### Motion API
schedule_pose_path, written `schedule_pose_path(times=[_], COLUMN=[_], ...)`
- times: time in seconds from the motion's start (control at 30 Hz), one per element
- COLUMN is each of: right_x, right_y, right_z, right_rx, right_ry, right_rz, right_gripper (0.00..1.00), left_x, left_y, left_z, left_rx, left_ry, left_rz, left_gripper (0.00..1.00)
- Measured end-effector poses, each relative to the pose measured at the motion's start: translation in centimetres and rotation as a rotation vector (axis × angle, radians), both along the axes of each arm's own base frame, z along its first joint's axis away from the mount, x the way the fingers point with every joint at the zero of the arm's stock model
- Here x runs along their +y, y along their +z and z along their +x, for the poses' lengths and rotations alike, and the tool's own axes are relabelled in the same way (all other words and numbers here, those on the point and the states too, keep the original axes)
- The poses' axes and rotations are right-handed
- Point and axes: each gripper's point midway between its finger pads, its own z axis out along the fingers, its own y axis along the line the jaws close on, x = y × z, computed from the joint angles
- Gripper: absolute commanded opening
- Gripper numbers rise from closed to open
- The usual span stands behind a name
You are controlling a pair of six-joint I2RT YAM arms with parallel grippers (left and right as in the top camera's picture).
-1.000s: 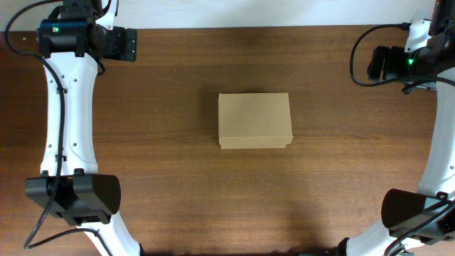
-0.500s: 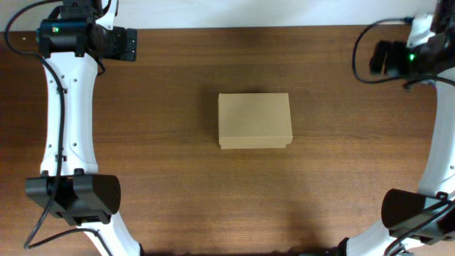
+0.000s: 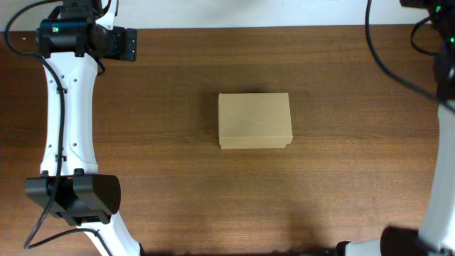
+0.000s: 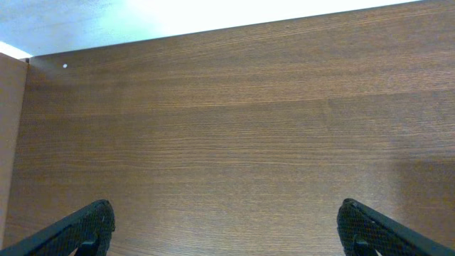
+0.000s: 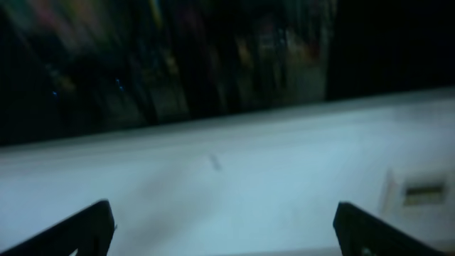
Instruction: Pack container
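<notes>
The container (image 3: 254, 121) is a plain tan cardboard box with its flap lid shut, lying in the middle of the brown table in the overhead view. My left gripper (image 3: 129, 45) rests at the far left corner of the table, well away from the box. In the left wrist view its two fingertips (image 4: 226, 226) stand wide apart over bare wood, holding nothing. My right gripper is out of the overhead view past the top right corner. In the right wrist view its fingertips (image 5: 226, 226) stand wide apart, empty, in front of a blurred pale surface.
The wooden table (image 3: 178, 185) runs across the overhead view, with a white strip beyond its far edge. The left arm's base (image 3: 73, 195) stands at the near left. The right arm (image 3: 441, 156) and its cables run along the right edge.
My right arm has swung up and away from the table's far right corner, and its gripper has left the overhead view. The left arm and the box have not moved.
</notes>
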Motion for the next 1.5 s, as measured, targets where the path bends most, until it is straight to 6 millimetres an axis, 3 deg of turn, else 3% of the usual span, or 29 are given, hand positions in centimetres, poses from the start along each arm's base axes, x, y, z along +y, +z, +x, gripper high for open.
schedule_pose_path(times=[0.1,0.2,0.27,0.47,0.77,0.9,1.07,1.33,1.5], right_x=[2.0,3.6,4.3,5.6,5.4,5.4,4.8,4.3,4.1], right_y=[1.9,1.1,-0.7,-9.0,-16.4,-19.6,-23.0,-26.4,-27.4], right_z=[-2.7,-5.4,-7.1,-12.9,-21.5,-22.9,-23.0,-22.4,-22.1], right_rx=[-0.099,-0.138,-0.13,-0.086,-0.26,-0.315,-0.365,-0.387,-0.353], right_ry=[0.033,0.065,0.082,0.108,0.092,0.087,0.055,0.024,0.013], right_rz=[-0.01,-0.011,-0.007,0.002,-0.004,-0.007,-0.004,0.002,0.004], right_gripper=[0.99,0.99,0.99,0.99,0.99,0.99,0.99,0.99,0.99], left_x=[0.0,0.0,0.0,0.0,0.0,0.0,0.0,0.0,0.0], left_y=[0.0,0.0,0.0,0.0,0.0,0.0,0.0,0.0,0.0], left_z=[0.0,0.0,0.0,0.0,0.0,0.0,0.0,0.0,0.0], left_rx=[-0.001,0.0,-0.001,-0.001,-0.001,-0.001,-0.001,-0.001,-0.002], left_ry=[0.0,0.0,0.0,0.0,0.0,0.0,0.0,0.0,0.0], left_rz=[0.0,0.0,0.0,0.0,0.0,0.0,0.0,0.0,0.0], left_gripper=[1.0,1.0,1.0,1.0,1.0,1.0,1.0,1.0,1.0])
